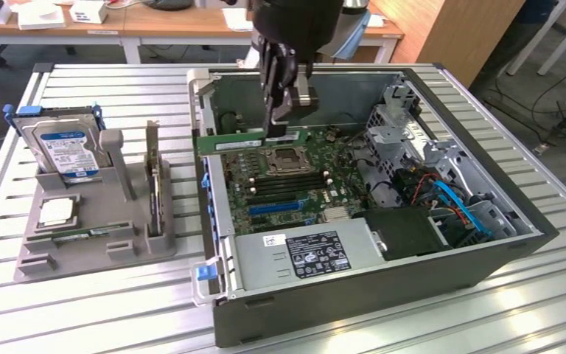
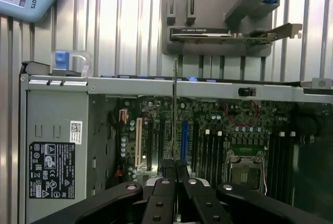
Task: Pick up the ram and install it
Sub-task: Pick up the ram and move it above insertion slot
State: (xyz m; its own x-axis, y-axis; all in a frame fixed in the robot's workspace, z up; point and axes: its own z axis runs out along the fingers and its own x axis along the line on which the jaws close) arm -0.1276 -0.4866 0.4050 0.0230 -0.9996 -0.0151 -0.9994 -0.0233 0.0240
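I am watching the end effector [image 1: 281, 127] [image 2: 176, 171] pinching the ram [image 1: 239, 141] [image 2: 175, 109] with its fingers nearly closed, only the thin board keeping them apart. It is gripping the stick between its middle and one end. The ram is standing on its long edge and running level, its longer part out from the fingers toward the exterior view's left. In the wrist view I am seeing it edge-on, as a thin line reaching from the fingertips toward the case wall.

The ram is hanging over the motherboard [image 1: 293, 195] [image 2: 218, 130] inside the open computer case [image 1: 362, 295], on the far side of the CPU socket [image 1: 288, 158] [image 2: 244, 167]. The black memory slots [image 1: 288, 183] [image 2: 208, 151] are lying on the near side of that socket, and the stick is not sitting in any of them. I cannot tell how high above the board it is hovering.

The power supply [image 1: 303, 254] [image 2: 52, 146] with its label is sitting at the near end of the case. The case is resting on the slatted bench [image 1: 116, 310]. Well apart, toward the exterior view's left, a grey holder [image 1: 86, 254] is carrying a hard drive [image 1: 67, 151] standing upright, an expansion card [image 1: 152, 184] [image 2: 229, 35] on edge, and a second ram stick [image 1: 91, 234] standing on its long edge.
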